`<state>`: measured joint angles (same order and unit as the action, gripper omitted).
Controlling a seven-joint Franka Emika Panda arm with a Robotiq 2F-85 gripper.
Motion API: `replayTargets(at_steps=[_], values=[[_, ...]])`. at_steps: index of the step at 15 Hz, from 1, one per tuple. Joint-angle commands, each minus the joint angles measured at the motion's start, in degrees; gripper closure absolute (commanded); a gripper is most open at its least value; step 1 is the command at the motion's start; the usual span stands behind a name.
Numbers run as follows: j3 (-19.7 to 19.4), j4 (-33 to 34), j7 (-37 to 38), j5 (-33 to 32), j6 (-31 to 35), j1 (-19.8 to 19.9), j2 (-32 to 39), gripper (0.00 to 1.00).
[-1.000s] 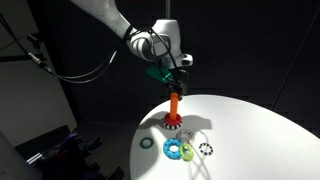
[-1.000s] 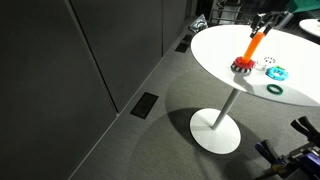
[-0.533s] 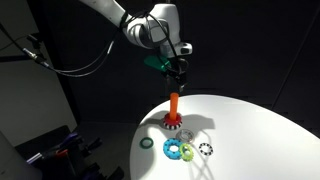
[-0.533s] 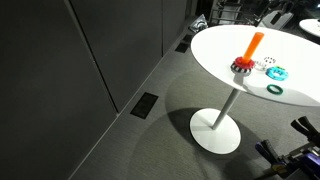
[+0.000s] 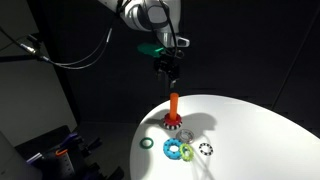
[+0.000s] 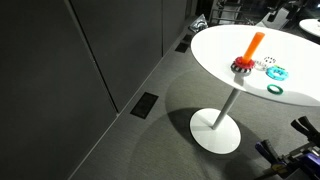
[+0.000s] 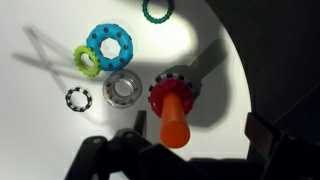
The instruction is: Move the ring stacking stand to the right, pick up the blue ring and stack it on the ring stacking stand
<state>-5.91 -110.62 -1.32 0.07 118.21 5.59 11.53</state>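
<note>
Round white table [image 5: 255, 125], dark room.

- Ring stacking stand [image 5: 174, 110]: orange peg upright on a round base, near the table edge. Red toothed ring at the bottom of the peg, no other ring on it.
- Gripper [image 5: 170, 72]: hangs straight above the stand's peg, clear of its tip. Jaws spread wide and empty; in the wrist view the fingers [image 7: 262, 135] stand either side of the peg top without touching it.
- Light blue chunky plastic ring [image 7: 109, 46]: flat on the table near the stand, apart from its base.
- Small lime-green ring [image 7: 87, 59]: pressed against the blue ring's rim, on the side away from the stand.
- Clear greyish ring [image 7: 124, 89]: just beside the stand's base, between it and the blue ring.
- Small black-and-white banded ring [image 7: 78, 99]: beyond the clear ring from the stand.
- Thin dark green ring [image 7: 156, 10]: well apart from the stand, by the table edge.
</note>
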Motion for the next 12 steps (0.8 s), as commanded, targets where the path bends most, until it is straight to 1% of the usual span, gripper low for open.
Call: replayTargets(at_steps=[1, 6, 12], values=[[-0.5, 2.9, 0.0, -0.7, -4.4, 0.8, 1.6, 0.0], [-1.0, 3.1, -3.2, 0.5, -1.7, 2.6, 4.3, 0.0], [-0.8, 1.1, -8.4, 0.4, 4.6, 4.4, 6.6, 0.0]])
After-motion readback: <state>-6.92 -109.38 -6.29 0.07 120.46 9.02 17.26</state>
